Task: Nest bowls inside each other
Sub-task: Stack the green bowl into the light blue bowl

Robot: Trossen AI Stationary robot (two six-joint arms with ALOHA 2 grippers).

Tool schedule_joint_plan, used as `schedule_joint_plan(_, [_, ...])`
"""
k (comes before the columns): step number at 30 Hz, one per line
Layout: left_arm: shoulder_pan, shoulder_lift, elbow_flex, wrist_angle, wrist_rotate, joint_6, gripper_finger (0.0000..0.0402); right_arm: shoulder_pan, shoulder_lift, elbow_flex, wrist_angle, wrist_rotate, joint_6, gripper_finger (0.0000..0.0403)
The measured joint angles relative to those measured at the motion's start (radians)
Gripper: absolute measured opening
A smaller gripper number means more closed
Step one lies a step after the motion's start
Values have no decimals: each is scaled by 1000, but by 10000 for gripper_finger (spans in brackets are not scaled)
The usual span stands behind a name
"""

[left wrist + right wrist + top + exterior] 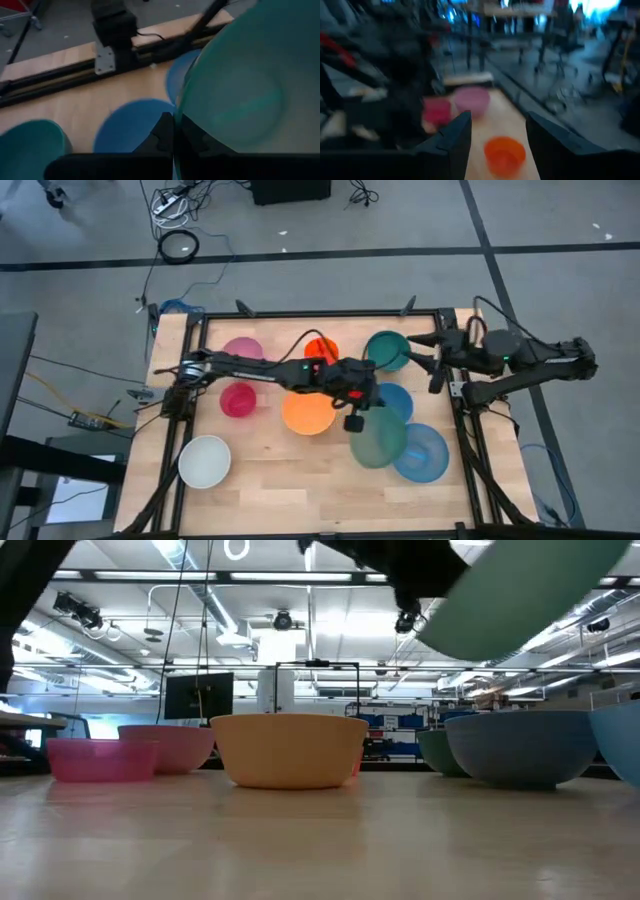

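Observation:
My left gripper point(358, 418) reaches over the table's middle, shut on a dark green bowl point(378, 438) that hangs high in the low view point(520, 600). Below it stand two blue bowls point(397, 400) point(424, 453). On the table also stand a yellow-orange bowl point(308, 413), a magenta bowl point(238, 399), a pink bowl point(242, 351), an orange-red bowl point(322, 349), a teal bowl point(386, 350) and a white bowl point(205, 461). My right gripper point(421, 352) is open beside the teal bowl, at the table's far right, holding nothing. My left gripper pinches the dark green bowl's rim point(181, 112) between its two fingers, one finger point(192, 137) on the inner side and the other on the outer. The bowl is lifted clear of the table and tilted, its hollow turned toward the wrist, above the blue bowls.
A black frame rail point(330, 313) runs along the table's far edge, with more rails down both sides. Bare wood point(300, 490) lies along the near edge between the white bowl and the larger blue bowl.

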State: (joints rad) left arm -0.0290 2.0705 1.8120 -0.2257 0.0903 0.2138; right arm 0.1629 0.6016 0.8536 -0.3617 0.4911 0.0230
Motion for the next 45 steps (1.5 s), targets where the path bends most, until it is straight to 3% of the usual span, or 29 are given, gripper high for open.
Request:
schedule_joint_plan(8, [3, 153, 214, 33, -63, -15, 6, 62, -19, 0, 17, 21, -27, 175])
schedule_joint_plan(18, [-9, 302, 341, 83, -66, -96, 6, 93, -11, 0, 16, 25, -28, 175])
schedule_joint_plan(39, [-45, 326, 358, 64, -135, -124, 7, 93, -13, 0, 13, 22, -35, 175])
schedule_joint_plan(45, [-45, 326, 358, 64, -145, -143, 33, 93, -13, 0, 5, 25, -35, 175])
